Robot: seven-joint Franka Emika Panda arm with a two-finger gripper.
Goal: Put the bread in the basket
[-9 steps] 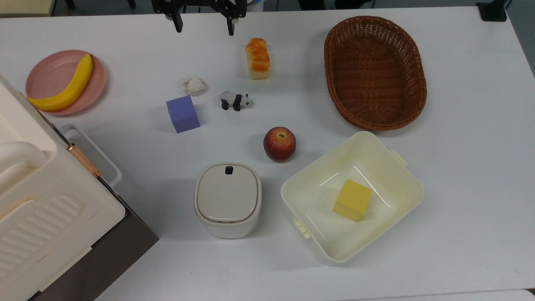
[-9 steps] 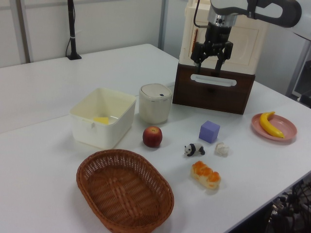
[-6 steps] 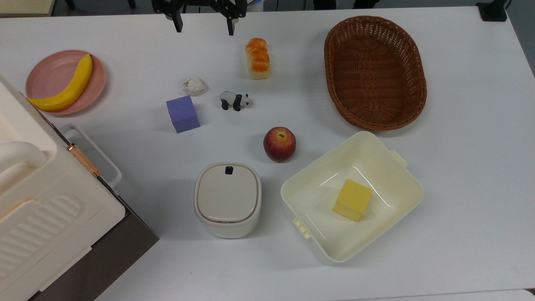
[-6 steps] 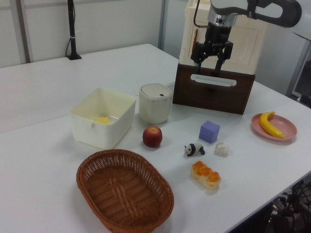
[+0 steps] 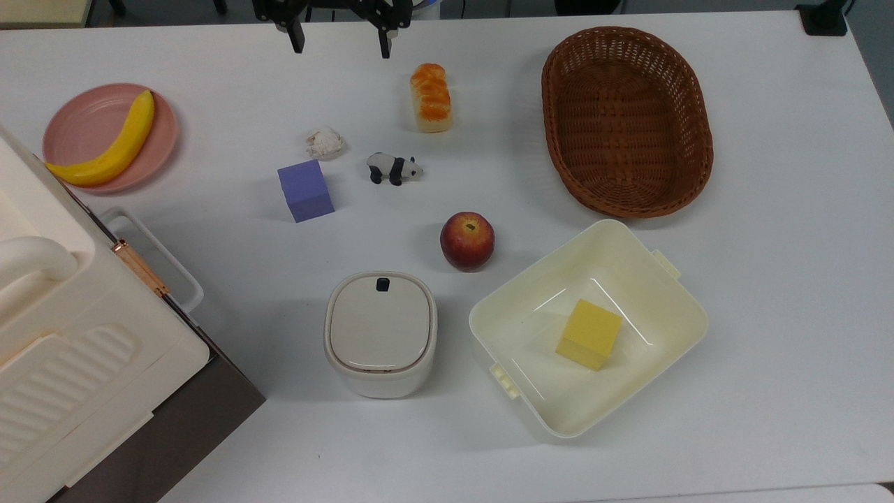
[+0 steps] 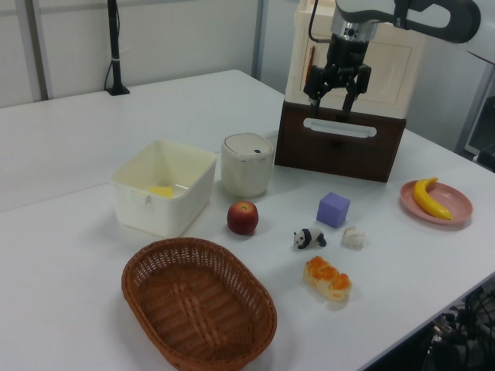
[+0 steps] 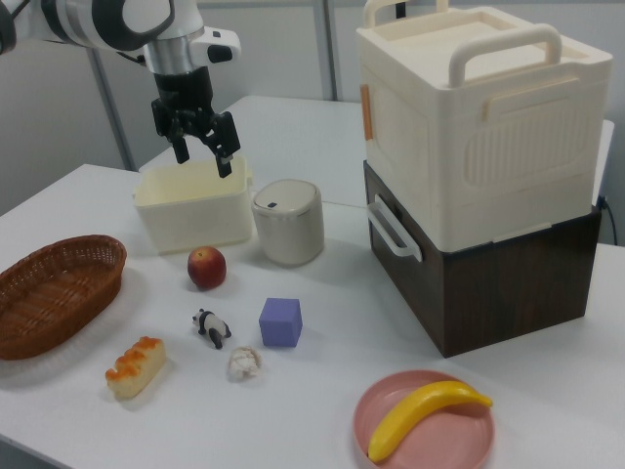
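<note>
The bread [image 5: 431, 97] is a small oblong loaf with cream sides and an orange-brown glazed top; it lies on the white table [image 5: 768, 279], also seen as the bread [image 6: 328, 279] and the bread [image 7: 136, 366]. The brown wicker basket [image 5: 627, 119] stands empty to the bread's right in the top view; basket [image 6: 198, 311], basket [image 7: 54, 291]. My gripper [image 5: 341, 43] hangs open high above the table, up and left of the bread in the top view, holding nothing; gripper [image 6: 333, 98], gripper [image 7: 204, 151].
A toy panda [image 5: 394, 168], white wad [image 5: 325, 142], purple cube [image 5: 305, 190] and apple [image 5: 467, 241] lie near the bread. A cream tub [image 5: 670, 335] holds a yellow cube [image 5: 589, 334]. A lidded canister [image 5: 380, 333], a banana on a pink plate [image 5: 84, 126] and a large cream-and-brown box [image 5: 77, 363] stand at the top view's left.
The gripper has not moved. Nothing on the table has moved.
</note>
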